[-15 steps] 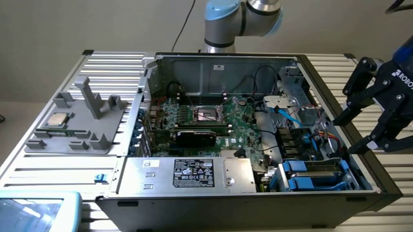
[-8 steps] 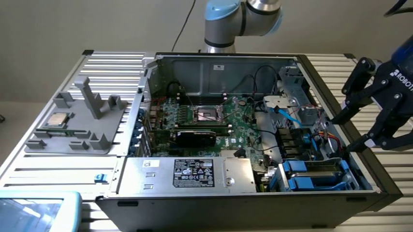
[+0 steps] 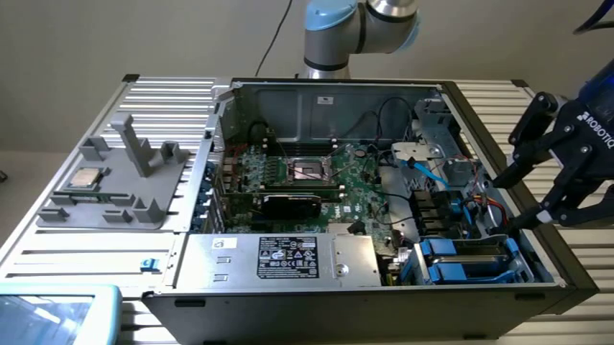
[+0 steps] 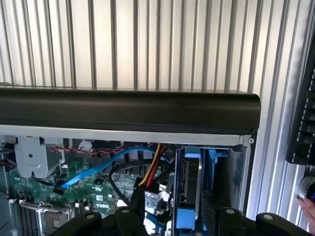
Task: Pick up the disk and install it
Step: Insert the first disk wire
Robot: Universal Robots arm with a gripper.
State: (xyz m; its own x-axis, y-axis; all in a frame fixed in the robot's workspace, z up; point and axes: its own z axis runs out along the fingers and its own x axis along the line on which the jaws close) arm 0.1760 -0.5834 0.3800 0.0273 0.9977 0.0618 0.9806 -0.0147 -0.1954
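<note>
The disk [image 4: 189, 184], a grey drive in a bright blue carrier, stands on edge in the drive bay at the corner of the open computer case. My gripper [image 4: 173, 209] hovers just over it with the jaws open. One dark finger [image 4: 138, 204] stands apart from the carrier, the other [image 4: 211, 211] is close beside it. In the exterior view my gripper [image 3: 514, 200] hangs over the case's right wall, above the bay with its blue carriers [image 3: 461, 262], and nothing is between its fingers.
Blue, red and yellow cables [image 4: 147, 164] run beside the bay over the green motherboard [image 3: 326, 180]. The black case rim [image 4: 128, 108] crosses close by. A grey fixture [image 3: 120, 187] holds a square chip [image 3: 86, 178] at the exterior view's left. A person's hand [image 4: 307, 206] shows at an edge.
</note>
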